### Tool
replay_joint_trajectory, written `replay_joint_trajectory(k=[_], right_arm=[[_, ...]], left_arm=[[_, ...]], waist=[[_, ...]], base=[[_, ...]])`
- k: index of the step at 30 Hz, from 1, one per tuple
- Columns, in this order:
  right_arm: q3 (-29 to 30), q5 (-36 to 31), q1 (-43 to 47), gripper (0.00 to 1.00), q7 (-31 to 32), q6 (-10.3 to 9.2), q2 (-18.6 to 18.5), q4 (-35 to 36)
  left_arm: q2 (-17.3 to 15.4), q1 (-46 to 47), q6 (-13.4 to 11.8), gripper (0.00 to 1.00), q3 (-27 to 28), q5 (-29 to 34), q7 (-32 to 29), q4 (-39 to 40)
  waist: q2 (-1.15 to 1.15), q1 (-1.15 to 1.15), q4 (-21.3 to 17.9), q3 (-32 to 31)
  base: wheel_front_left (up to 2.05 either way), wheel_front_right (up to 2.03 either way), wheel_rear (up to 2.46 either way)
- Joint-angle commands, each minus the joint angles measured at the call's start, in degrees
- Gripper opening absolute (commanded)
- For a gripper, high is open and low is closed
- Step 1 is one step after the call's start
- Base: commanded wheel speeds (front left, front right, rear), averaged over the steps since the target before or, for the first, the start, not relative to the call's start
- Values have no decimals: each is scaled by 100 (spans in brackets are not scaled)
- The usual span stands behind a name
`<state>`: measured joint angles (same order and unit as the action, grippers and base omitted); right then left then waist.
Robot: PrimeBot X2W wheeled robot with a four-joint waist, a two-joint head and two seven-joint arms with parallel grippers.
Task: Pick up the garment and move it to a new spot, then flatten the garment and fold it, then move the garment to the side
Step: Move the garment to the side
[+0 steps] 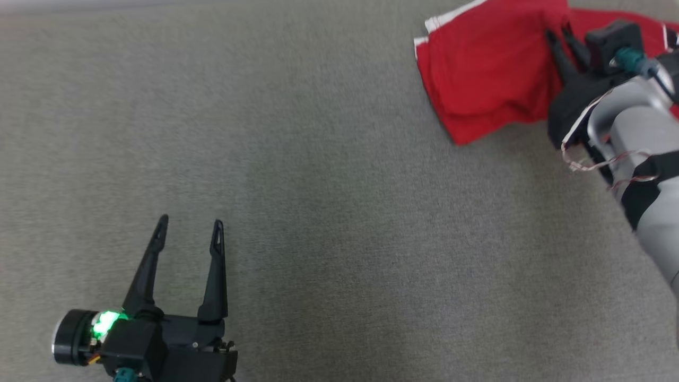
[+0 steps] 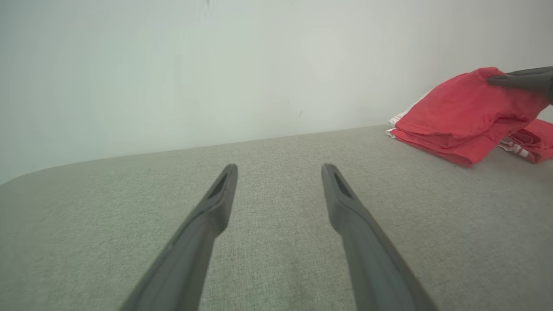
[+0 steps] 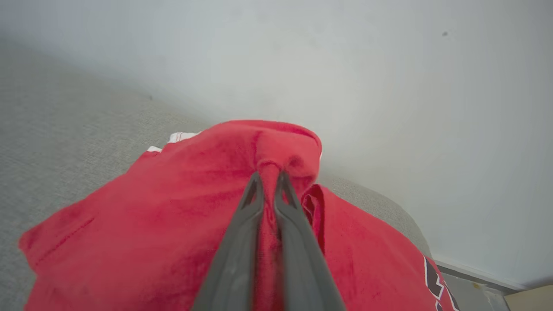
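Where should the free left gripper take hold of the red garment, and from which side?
Probably the folded corner of the red garment nearest the robot, approached low from the robot's left across the grey surface. That corner rests on the surface, free, pointing toward the open left gripper, while the right gripper pinches a raised ridge further right.

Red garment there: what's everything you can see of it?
The red garment is soft cloth with white trim at one edge and a dark print elsewhere. It lies in loose layers at the far right of the grey fabric surface. The right gripper pinches a fold, raised in a peak.
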<state>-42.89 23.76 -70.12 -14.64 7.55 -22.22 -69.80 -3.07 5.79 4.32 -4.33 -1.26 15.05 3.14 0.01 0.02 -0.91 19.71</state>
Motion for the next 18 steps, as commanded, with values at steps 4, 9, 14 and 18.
replay_joint_trajectory(k=[4,9,14,18], right_arm=[[-183,-144,-502,0,-40,-17,-353,-52],[-351,-201,-853,0,-55,-17,-553,-12],[-564,-198,-1056,0,-50,-17,-858,36],[-695,-164,-1256,0,-52,-17,-964,54]], left_arm=[[-76,123,27,100,36,105,16,350],[-152,43,54,100,11,130,16,710],[-230,-59,66,100,-129,194,16,1091],[-284,-40,44,100,-215,227,16,1260]], waist=[[-1,-2,-514,889],[-1,-2,-740,1156],[-1,-2,-975,1340],[-1,-2,-1106,1430]], base=[[0,0,0],[0,0,0],[0,0,0],[0,0,0]])
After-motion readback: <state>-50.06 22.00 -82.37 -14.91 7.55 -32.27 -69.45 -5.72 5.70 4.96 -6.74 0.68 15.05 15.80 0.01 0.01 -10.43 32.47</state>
